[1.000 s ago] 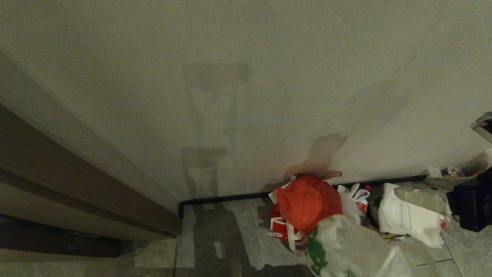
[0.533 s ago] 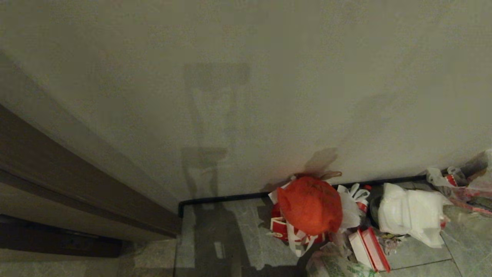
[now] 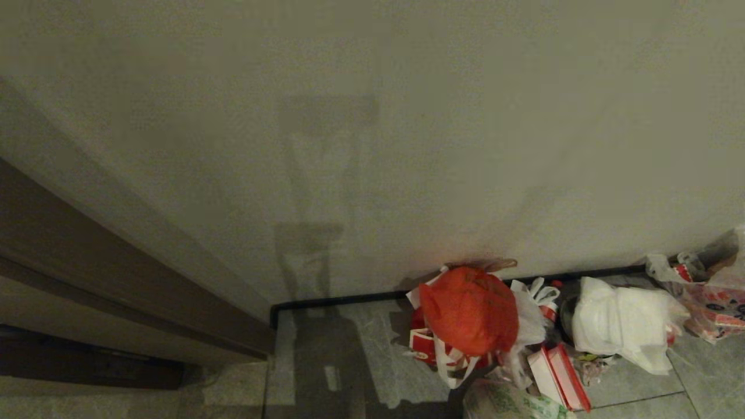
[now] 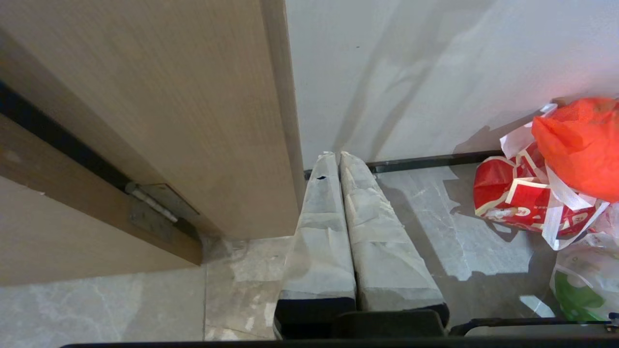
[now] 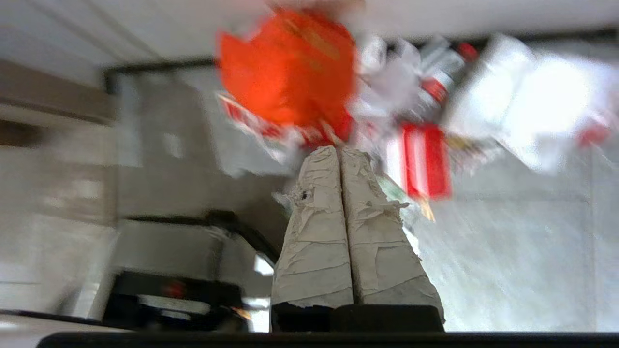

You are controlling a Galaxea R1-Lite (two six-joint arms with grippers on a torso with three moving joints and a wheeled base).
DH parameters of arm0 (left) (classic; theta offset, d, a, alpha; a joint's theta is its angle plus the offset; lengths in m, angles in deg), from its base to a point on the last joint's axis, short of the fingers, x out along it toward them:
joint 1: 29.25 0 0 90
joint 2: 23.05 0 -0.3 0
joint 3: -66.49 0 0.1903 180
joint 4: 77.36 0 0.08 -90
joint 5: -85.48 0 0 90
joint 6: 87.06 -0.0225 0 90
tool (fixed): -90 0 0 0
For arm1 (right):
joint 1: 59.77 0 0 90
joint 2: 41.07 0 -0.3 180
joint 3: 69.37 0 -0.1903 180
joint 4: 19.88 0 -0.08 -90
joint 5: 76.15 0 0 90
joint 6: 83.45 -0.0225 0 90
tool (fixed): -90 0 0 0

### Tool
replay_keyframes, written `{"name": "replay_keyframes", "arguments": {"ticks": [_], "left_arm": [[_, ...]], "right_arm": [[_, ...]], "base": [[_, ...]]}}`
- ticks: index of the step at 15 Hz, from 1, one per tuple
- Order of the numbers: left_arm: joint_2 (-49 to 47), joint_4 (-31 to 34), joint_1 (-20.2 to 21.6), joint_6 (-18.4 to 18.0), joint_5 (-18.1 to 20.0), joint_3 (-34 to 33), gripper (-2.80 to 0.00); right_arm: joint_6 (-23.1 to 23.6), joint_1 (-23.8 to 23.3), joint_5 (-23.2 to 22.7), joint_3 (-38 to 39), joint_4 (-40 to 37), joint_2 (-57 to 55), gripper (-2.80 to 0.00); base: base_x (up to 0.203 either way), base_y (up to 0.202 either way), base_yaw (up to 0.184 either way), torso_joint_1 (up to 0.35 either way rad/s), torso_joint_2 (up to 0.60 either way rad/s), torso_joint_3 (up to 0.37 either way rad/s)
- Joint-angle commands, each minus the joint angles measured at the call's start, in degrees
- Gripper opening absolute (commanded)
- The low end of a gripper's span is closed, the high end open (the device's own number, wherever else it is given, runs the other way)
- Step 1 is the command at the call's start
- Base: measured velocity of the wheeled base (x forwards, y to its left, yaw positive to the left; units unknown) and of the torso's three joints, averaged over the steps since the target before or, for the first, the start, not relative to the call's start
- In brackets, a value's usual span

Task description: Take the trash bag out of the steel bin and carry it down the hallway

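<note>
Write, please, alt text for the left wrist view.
The left gripper, fingers shut and empty, points at the floor beside a wooden door frame. Farther along the wall lie an orange-red bag, a red-and-white bag and the trash bag.

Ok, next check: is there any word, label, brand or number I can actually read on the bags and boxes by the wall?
No text can be read.
Red-and-white paper bag: white printed shapes, no legible letters.
Trash bag: green marks, too blurred and cropped to read.
Patterned clear bag: red print, too small.
Red-and-white box: no lettering visible.
</note>
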Motion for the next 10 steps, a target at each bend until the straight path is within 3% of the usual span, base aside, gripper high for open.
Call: {"name": "replay_keyframes", "arguments": {"ticks": [1,3,5,10], "left_arm": [[-0.06,-0.02,0.00,0.02,-0.06,0.00,-2.80],[-0.06,-0.02,0.00,0.02,0.01,0.00,-2.80],[-0.06,-0.02,0.00,0.02,-0.06,0.00,-2.80],[-0.06,-0.02,0.00,0.02,-0.06,0.00,-2.80]], "right_arm": [[1.88,-4.58,-1.42,4.72,-0.54,8.54,-2.80],[3.72,-6.91,-1.68,10.28,-0.75,13.76,-2.80],[3.60,-7.12,2.54,14.86,2.45,14.38,-2.80],[4.01,-8.62,2.64,15.96,1.45,14.07,-2.80]], "base": [[0.000,0.000,0.000,0.000,0.00,0.000],[0.000,0.000,0.000,0.000,0.00,0.000],[0.000,0.000,0.000,0.000,0.00,0.000],[0.000,0.000,0.000,0.000,0.00,0.000]]}}
